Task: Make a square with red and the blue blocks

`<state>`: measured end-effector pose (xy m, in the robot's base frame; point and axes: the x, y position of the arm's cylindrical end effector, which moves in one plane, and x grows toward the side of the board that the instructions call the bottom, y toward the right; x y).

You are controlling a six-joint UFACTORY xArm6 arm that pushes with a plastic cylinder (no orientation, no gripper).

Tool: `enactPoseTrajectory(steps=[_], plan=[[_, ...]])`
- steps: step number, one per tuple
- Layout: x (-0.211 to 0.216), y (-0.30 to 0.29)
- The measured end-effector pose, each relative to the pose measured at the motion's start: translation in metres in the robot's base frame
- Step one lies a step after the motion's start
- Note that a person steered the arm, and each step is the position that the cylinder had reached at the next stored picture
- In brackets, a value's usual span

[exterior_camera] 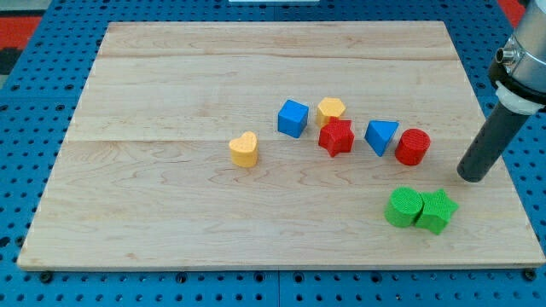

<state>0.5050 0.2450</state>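
My tip (472, 177), a bare rod with no fingers to open or close, sits right of the red cylinder (413, 147); pushing left risks jamming it into the blue triangle (381, 136).

Pale smooth wooden board (171, 85)

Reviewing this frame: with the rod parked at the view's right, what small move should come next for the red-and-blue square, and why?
Probably slide my tip toward the view's left to reach the red cylinder, the nearest task block. The blue cube, red star, blue triangular block and cylinder lie in a rough row, not a square, and the tip touches none.
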Motion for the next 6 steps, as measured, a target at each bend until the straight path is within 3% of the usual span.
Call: enactPoseTrajectory(steps=[4,5,6], plan=[[-0.005,0.019],[-0.023,0.003],[-0.049,-0.064]])
